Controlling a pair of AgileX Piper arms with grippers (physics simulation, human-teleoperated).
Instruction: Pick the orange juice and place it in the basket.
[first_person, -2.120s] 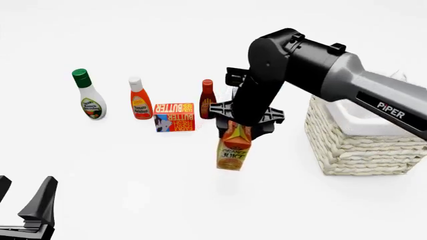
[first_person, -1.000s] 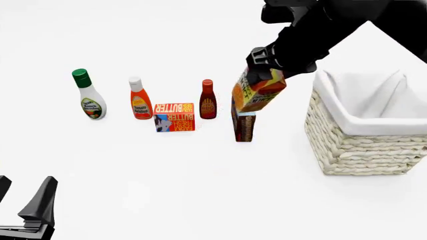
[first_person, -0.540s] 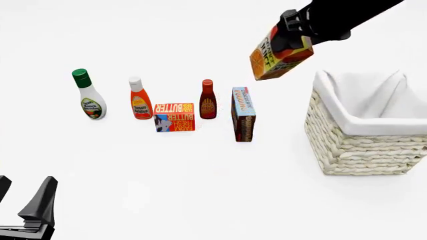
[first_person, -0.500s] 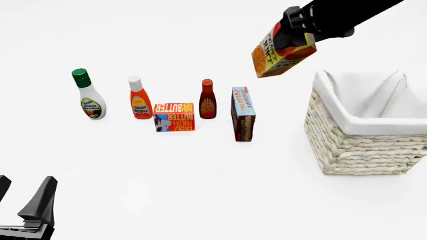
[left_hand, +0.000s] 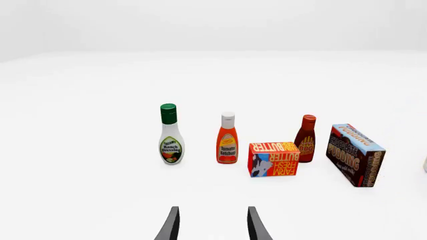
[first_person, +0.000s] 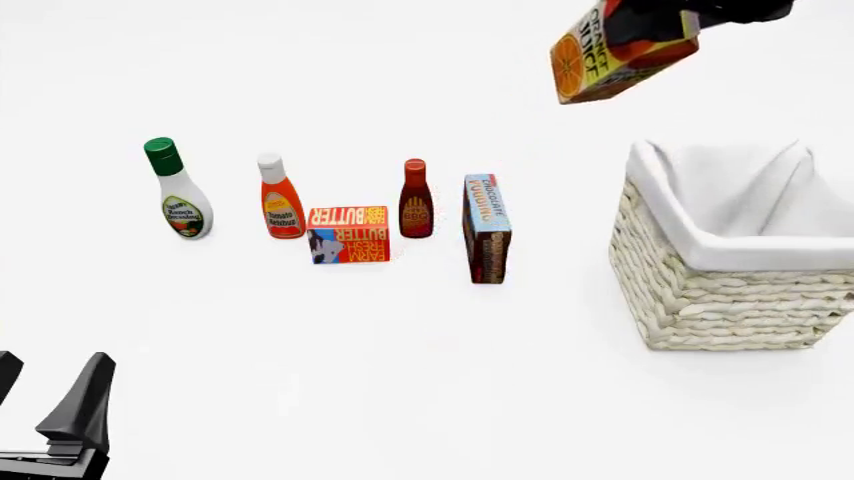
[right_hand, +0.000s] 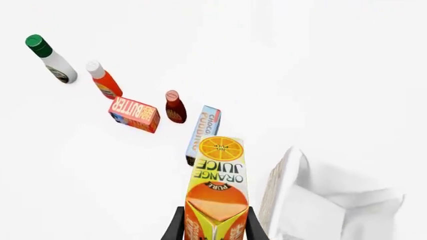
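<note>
Orange and yellow, the orange juice (first_person: 623, 55) hangs high in the air, pinched at its gabled end between the closed-in fingers of the right gripper (right_hand: 212, 226), which is mostly cut off at the top edge of the front view. Its long axis is tipped well over rather than upright, the base pointing out and down. It sits above and a little to the left of the basket (first_person: 727, 300), not yet over the white cloth lining. I'd judge the move still needs a short carry rightward before any release. The left gripper (left_hand: 212, 222) rests low and well apart at the near left, fingers spread and holding nothing, much farther from the basket than the right arm.
</note>
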